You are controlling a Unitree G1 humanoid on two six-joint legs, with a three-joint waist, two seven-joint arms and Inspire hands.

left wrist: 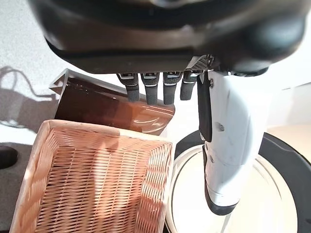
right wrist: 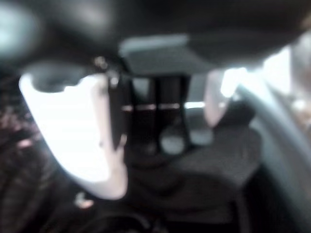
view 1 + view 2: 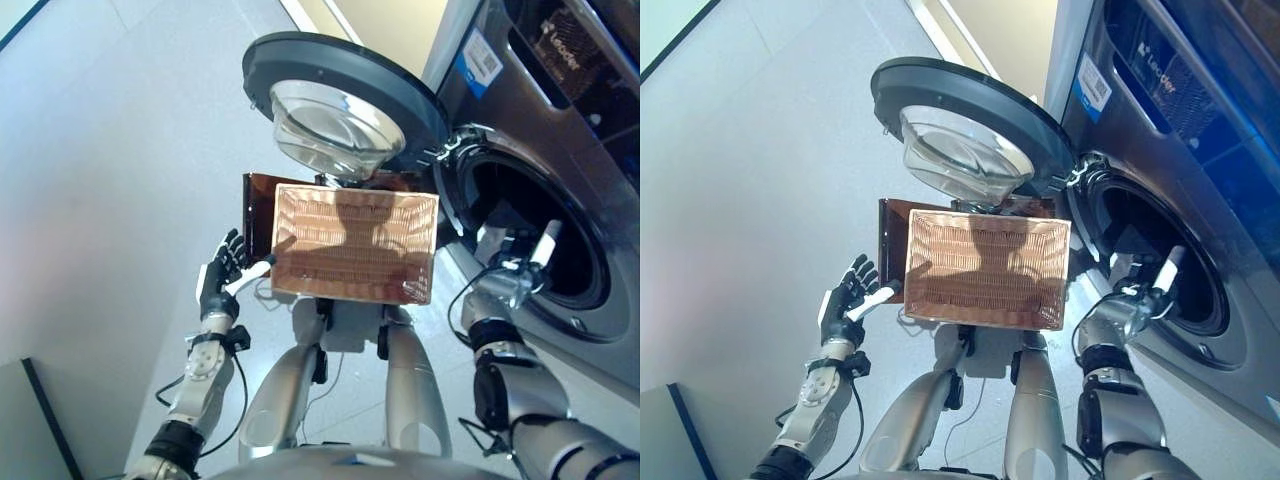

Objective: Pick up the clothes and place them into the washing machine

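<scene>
The grey washing machine (image 3: 560, 120) stands at the right with its round door (image 3: 340, 100) swung wide open. My right hand (image 3: 515, 275) is at the lower rim of the drum opening (image 3: 565, 230), thumb (image 2: 82, 131) out and fingers straight. Just past it, a dark cloth (image 2: 214, 160) seems to lie inside the drum. The wicker basket (image 3: 355, 250) in front of me holds no clothes. My left hand (image 3: 218, 275) hovers open at the basket's left side, holding nothing; its white thumb (image 1: 223, 145) points toward the basket.
A dark brown panel (image 3: 258, 215) stands behind the basket's far left corner. The open door's glass bowl (image 3: 330, 130) hangs over the basket's far edge. Pale floor (image 3: 120, 180) spreads out to the left.
</scene>
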